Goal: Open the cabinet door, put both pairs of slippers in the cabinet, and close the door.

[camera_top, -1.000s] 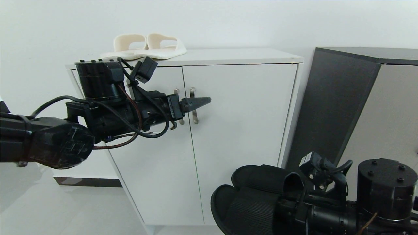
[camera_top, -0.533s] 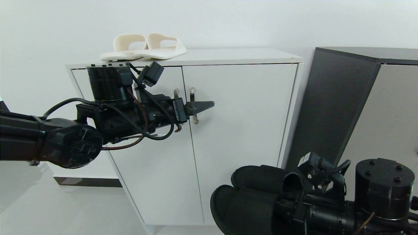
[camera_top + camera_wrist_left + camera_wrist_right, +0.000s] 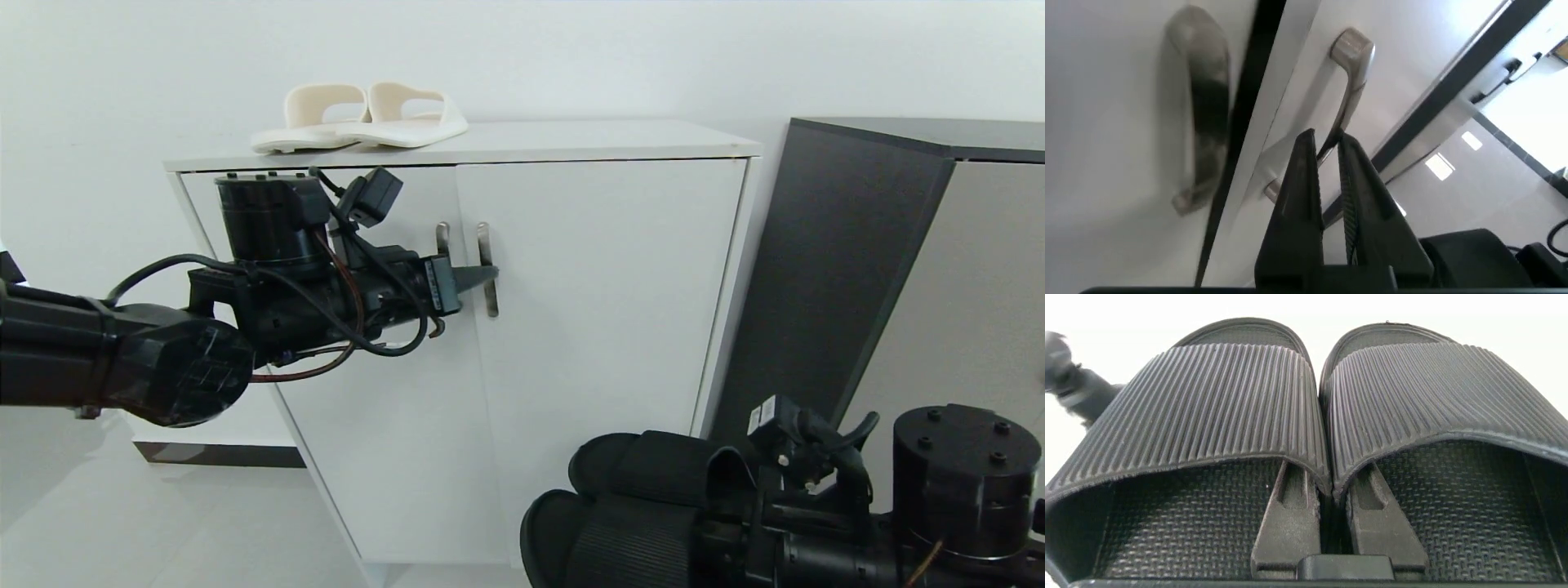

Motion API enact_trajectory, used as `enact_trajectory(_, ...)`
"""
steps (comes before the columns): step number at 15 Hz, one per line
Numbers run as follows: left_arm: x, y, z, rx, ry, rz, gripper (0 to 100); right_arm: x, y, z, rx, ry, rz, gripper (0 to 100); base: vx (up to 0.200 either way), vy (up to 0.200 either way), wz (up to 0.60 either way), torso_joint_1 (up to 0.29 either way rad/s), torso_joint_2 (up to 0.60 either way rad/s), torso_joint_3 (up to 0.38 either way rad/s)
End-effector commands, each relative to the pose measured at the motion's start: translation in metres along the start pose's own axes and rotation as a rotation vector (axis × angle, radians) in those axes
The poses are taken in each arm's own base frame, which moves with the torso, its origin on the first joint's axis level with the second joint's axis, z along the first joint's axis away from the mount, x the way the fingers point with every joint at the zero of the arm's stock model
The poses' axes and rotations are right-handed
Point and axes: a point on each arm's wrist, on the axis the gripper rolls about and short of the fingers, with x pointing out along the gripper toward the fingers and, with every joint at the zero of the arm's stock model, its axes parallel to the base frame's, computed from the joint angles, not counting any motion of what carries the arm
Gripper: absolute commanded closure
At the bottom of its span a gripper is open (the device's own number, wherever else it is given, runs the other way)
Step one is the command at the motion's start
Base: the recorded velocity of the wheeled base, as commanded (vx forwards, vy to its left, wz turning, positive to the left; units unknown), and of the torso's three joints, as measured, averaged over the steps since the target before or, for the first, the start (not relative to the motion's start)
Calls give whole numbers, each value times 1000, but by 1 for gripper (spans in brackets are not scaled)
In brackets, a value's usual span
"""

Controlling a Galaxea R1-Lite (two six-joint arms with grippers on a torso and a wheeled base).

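White cabinet [image 3: 612,139] takes up the middle of the head view, on a pale floor [image 3: 163,531] against a white wall [image 3: 571,49]. It has 2 doors, L door [image 3: 392,425] and R door [image 3: 604,327]. L door looks closed, R door is slightly ajar, w/ a dark gap btwn their edges at the centre seam. Close beside it on the R stands a dark cabinet [image 3: 824,269] w/ a grey front; can't tell if the two touch.

Black slippers [image 3: 637,506] are low in front of the R door and off the floor. The pair sits side by side, ribbed straps up, toes pointing away from the wrist holding them. R gripper [image 3: 1331,518] has one finger under each strap. The 2 fingers squeeze the slippers' adjoining inner walls btwn them, so it's clamped on the pair.

Cream slippers [image 3: 367,122] lie on the cabinet top, toward its L rear corner, side by side and touching.

Two vertical metal handles sit either side of the seam: L-door handle [image 3: 442,237] and R-door handle [image 3: 488,300]. L gripper [image 3: 488,276] is at handle height in front of the seam, fingers level and pointing R. In the L wrist view the fingers are nearly together w/ only a thin slit left. The R-door handle's bar runs down into that slit, so the claw is pinched on that handle.
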Motion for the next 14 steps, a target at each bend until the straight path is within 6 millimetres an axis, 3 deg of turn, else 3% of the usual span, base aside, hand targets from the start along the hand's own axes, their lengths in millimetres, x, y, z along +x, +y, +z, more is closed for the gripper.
enact_trajectory(1,-22,-15,2,12,-14,-19,100,-10,5,1,-5,-10,65,100,0,0,0,0,0,0)
enact_trajectory(6,-78,-48,-13,36,-17,-66,100,-14,5,3,-9,-21,83,100,0,0,0,0,0,0)
enact_trajectory(7,-101,-59,-18,46,-34,-84,100,-15,5,3,-10,-22,83,100,0,0,0,0,0,0)
enact_trajectory(10,-137,-71,-25,60,-76,-100,100,-15,6,3,-12,-23,91,100,0,0,0,0,0,0)
enact_trajectory(12,-132,-64,-17,59,-94,-70,100,-16,8,3,-15,-24,102,100,0,0,0,0,0,0)
enact_trajectory(14,-116,-42,-4,49,-109,9,100,-19,9,5,-19,-36,103,100,0,0,0,0,0,0)
